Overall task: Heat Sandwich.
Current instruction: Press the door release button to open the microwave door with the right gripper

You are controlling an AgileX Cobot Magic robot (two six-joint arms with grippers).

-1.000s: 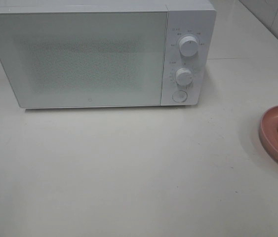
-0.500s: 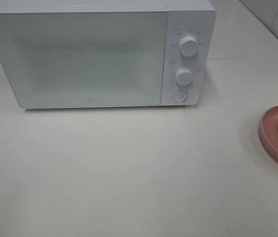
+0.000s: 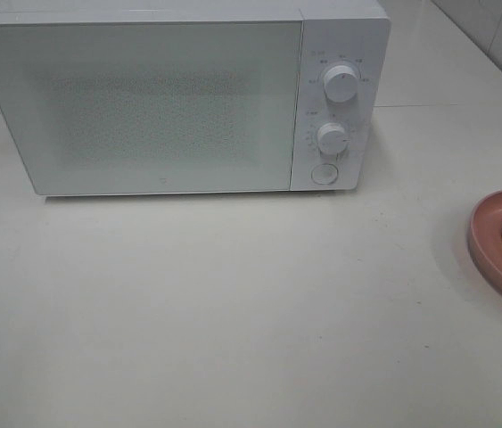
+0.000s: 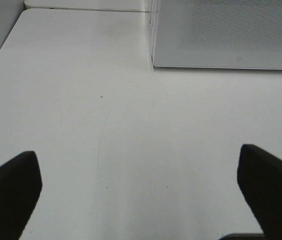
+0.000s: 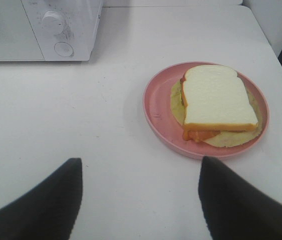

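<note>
Presently, the sandwich (image 5: 218, 102) is lying on the pink plate (image 5: 153, 107), which is sitting on the white table (image 3: 233, 312) to the right of the closed microwave (image 3: 144, 107) and well apart from it. The right gripper (image 5: 141, 165) is hovering above the table near the plate, jaws standing apart and gripping nothing. The left gripper (image 4: 138, 162) is hovering over the table near the microwave's left front corner, jaws spread wide, likewise holding nothing.
</note>
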